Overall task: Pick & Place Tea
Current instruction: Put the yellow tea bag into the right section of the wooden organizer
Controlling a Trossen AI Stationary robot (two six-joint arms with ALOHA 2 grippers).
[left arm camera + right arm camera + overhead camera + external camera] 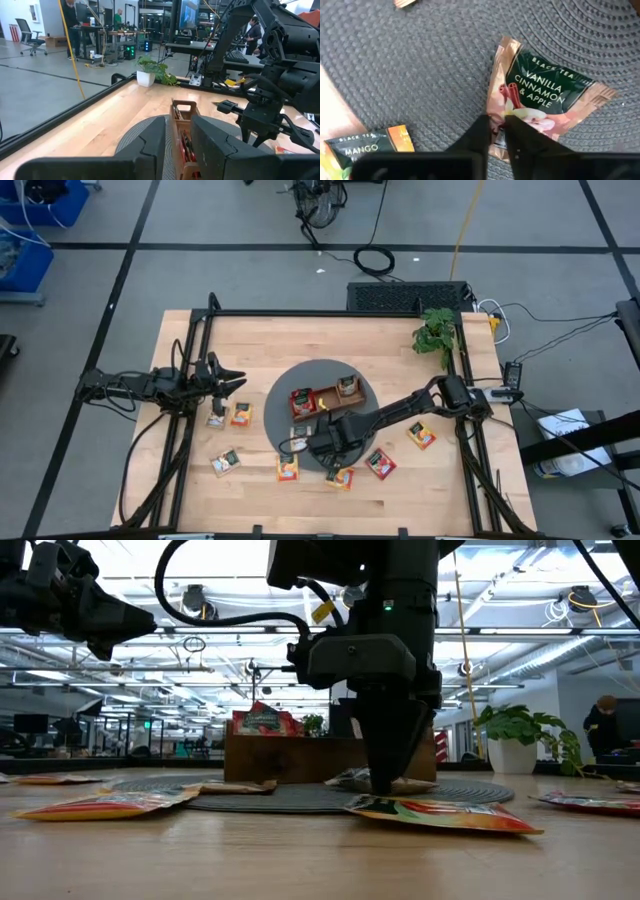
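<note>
A tea packet (545,95) with dark green print lies on the round grey mat (285,385), with my right gripper (501,120) down on it, shut. From overhead, the gripper (328,446) hides this packet. A brown wooden tray (325,400) on the mat holds a red packet (302,402) and another (347,387). An orange mango packet (370,145) lies at the mat's edge. Several more packets lie flat on the wooden table. My left gripper (232,383) hangs level over the table's left part, open, with nothing between its fingers. My right gripper pinches the tea packet between its two fingertips (485,131) at the end below its print (506,109), near one corner. The fingers come from above, pointing down. The packet lies flat on the grey mat (300,798).
Loose packets lie around the mat on the table: (241,414), (226,462), (288,468), (340,477), (380,464), (421,436). A potted plant (435,332) stands at the far right corner. A black frame (330,313) runs along the table's edges.
</note>
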